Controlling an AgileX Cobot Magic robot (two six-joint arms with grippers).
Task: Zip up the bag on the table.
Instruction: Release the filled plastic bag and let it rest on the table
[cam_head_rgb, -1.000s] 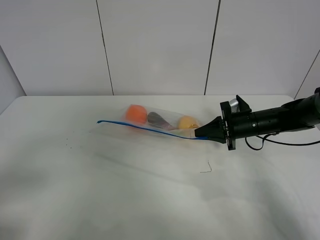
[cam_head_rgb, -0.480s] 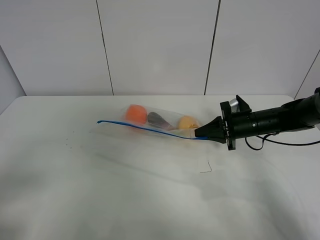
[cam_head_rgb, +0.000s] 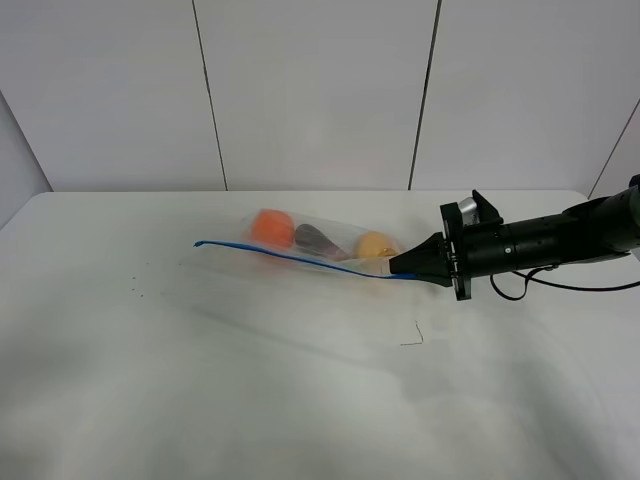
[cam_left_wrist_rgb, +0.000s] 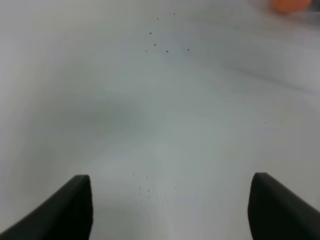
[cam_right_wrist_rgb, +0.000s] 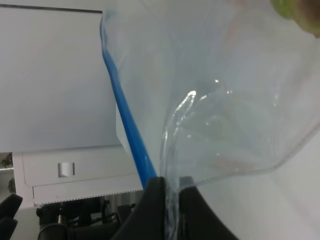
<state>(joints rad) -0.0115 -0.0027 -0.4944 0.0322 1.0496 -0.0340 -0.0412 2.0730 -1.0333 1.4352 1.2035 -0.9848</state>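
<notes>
The clear bag (cam_head_rgb: 320, 247) lies on the white table (cam_head_rgb: 250, 380) at the back middle, with an orange (cam_head_rgb: 271, 227), a dark eggplant (cam_head_rgb: 315, 239) and a yellowish pear (cam_head_rgb: 376, 245) inside. Its blue zipper strip (cam_head_rgb: 290, 257) runs along the near edge. My right gripper (cam_head_rgb: 396, 266) is shut on the bag's right end at the strip; the right wrist view shows the fingers (cam_right_wrist_rgb: 156, 200) pinching the plastic (cam_right_wrist_rgb: 210, 110) beside the blue strip (cam_right_wrist_rgb: 127, 125). My left gripper (cam_left_wrist_rgb: 170, 200) is open above bare table, out of the exterior view.
A small dark thread-like scrap (cam_head_rgb: 414, 338) lies on the table in front of the right arm. Tiny dark specks (cam_head_rgb: 140, 290) dot the table at the left. A cable (cam_head_rgb: 560, 285) trails behind the right arm.
</notes>
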